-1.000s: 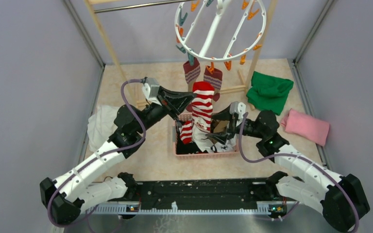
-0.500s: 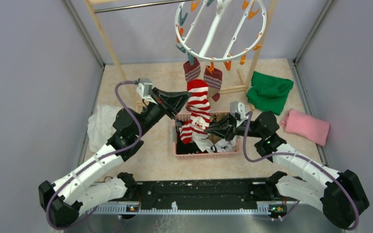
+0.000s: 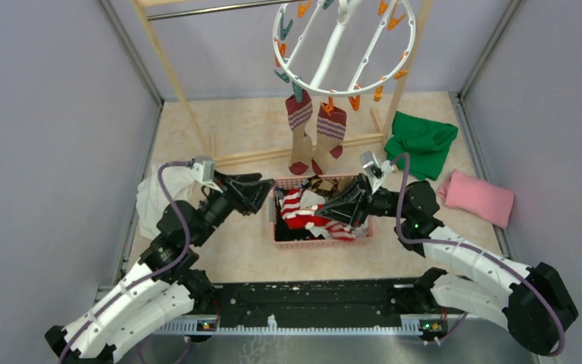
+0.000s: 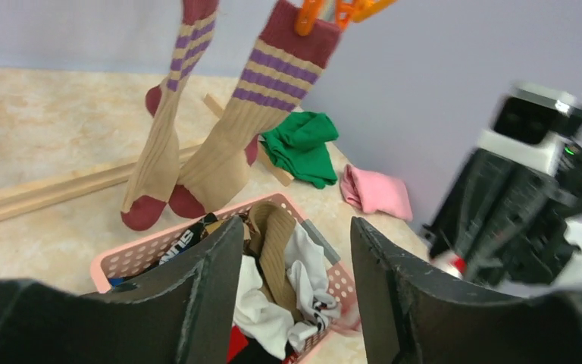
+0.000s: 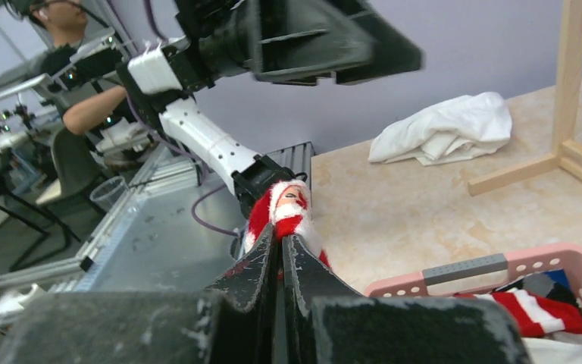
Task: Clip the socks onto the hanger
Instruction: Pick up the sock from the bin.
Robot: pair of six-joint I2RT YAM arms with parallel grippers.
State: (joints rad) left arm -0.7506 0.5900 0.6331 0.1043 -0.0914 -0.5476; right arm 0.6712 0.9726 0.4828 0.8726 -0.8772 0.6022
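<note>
Your right gripper [image 5: 279, 241] pinches only the tip of the red-and-white sock [image 3: 297, 212] held up above the basket [image 3: 322, 241], and your left gripper [image 4: 294, 235] gapes empty, so lifting toward the far hanger [image 3: 314, 89] may slip it free.

Top view high above the near edge, looking down on the whole table [image 3: 235, 136], left wrist view low, facing far right, right wrist view low, facing left, all three sharing the pink basket [image 3: 322, 242].
</note>
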